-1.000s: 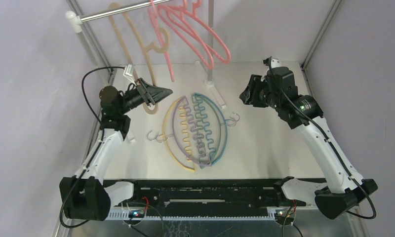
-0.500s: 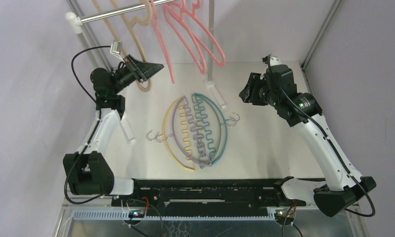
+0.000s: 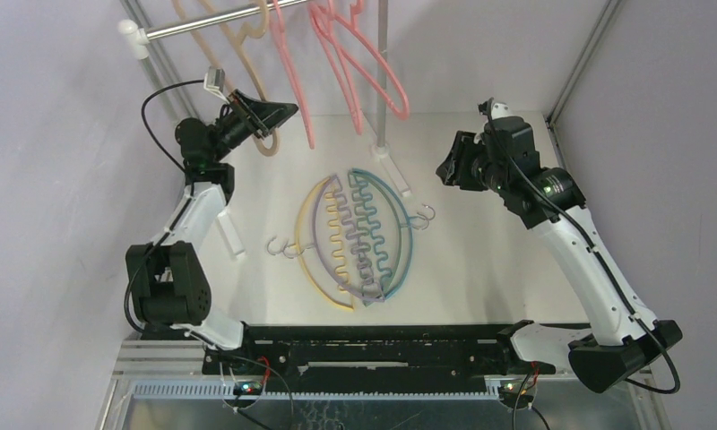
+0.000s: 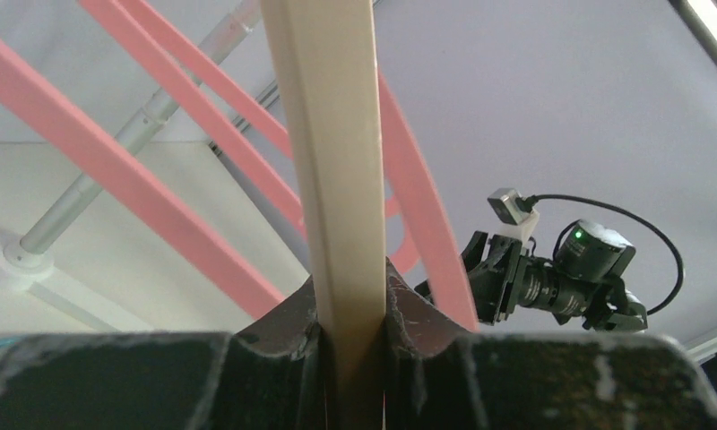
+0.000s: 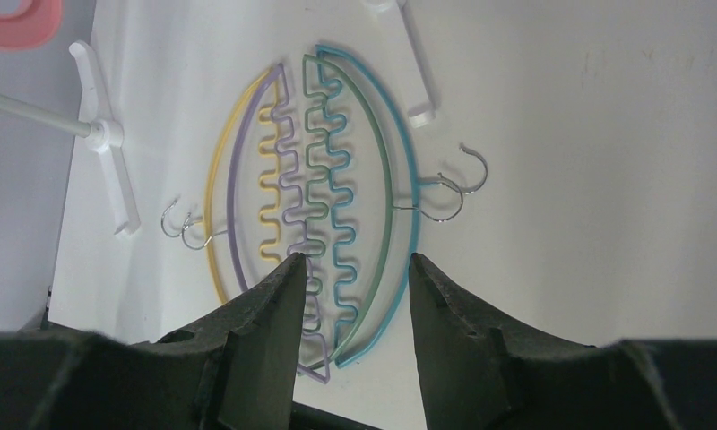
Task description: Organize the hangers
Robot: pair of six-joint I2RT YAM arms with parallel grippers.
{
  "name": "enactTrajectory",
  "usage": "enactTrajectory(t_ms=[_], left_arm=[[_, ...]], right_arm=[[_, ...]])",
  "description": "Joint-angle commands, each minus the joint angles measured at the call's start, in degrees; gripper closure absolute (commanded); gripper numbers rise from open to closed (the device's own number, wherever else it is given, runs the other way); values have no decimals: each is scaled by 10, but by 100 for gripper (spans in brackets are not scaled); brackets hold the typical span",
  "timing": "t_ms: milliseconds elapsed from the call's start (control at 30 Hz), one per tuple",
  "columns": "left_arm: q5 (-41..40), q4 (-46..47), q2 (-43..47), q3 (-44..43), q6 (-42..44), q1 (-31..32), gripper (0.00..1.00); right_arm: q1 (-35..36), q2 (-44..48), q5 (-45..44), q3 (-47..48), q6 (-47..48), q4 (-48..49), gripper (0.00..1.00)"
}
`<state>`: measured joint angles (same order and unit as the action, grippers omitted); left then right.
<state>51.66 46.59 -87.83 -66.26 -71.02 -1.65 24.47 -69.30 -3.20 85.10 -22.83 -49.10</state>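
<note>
L wrist cam: you get only a strip of the tan hanger (image 4: 328, 134) & pink hangers (image 4: 140, 188) (ends cut by frame); left gripper (image 4: 350, 291) hides tan's lower bit.

Right claw (image 5: 357, 262) open-jawed above the yellow, lavender, green and teal hangers (image 5: 332, 179) on the white table (image 5: 588, 179).

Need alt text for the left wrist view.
The left claw is shut on a tan hanger running straight up the frame. Pink hangers and a silver rail cross behind it; the right arm shows at right.
</note>
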Motion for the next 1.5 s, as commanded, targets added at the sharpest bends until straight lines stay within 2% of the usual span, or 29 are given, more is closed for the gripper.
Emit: enactTrajectory(t_ms=[0, 300, 567, 900, 1167, 1467], left_arm=[[-17, 79, -17, -60, -43, -3, 100], [-10, 87, -79, -96, -81, 21, 100], [-6, 34, -126, -142, -75, 60, 100], [0, -66, -221, -281, -56, 112, 100], [-4, -95, -299, -368, -64, 147, 100], [-7, -167, -394, -523, -63, 191, 100]], right_arm=[[-4, -5, -8, 29, 12, 11, 47], [-8, -16, -8, 39, 12, 13, 47], [-13, -23, -7, 40, 17, 12, 47], [-29, -23, -2, 38, 27, 13, 46], [-45, -17, -1, 33, 34, 13, 46], [-56, -14, -6, 30, 37, 14, 46]])
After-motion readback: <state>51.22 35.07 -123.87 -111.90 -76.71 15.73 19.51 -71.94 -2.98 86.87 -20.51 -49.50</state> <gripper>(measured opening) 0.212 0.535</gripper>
